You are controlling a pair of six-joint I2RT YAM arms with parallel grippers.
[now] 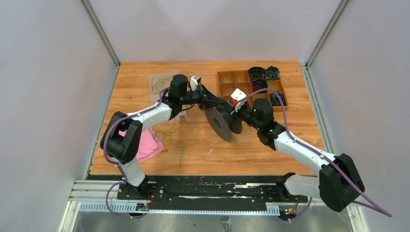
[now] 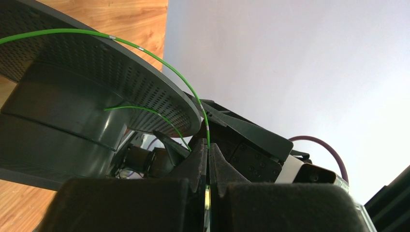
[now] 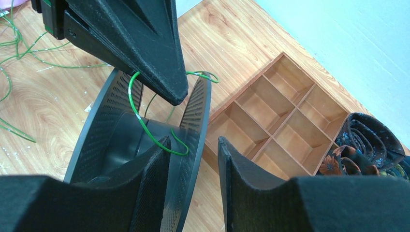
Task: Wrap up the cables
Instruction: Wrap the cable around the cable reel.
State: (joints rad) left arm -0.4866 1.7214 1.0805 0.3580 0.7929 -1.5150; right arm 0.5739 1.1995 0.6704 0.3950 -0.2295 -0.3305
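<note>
At my far left lay one pink cloth (image 1: 145, 145), and just right of it a loose tangle of green cables (image 1: 176, 137) sprawled on the table (image 1: 270, 154); I could not count its strands. My left gripper (image 2: 208, 150) was pinched together on one cable strand (image 2: 145, 50), which arched from my fingertips over the rim of the single black spool (image 1: 223, 123) and onto its core. My right gripper (image 3: 193, 150) stood apart, straddling one of the spool's two flanges, with a gap showing on the outer side. Farthest right sat one wooden tray (image 1: 227, 77), with dark rolls (image 1: 256, 73) in its right compartments.
</note>
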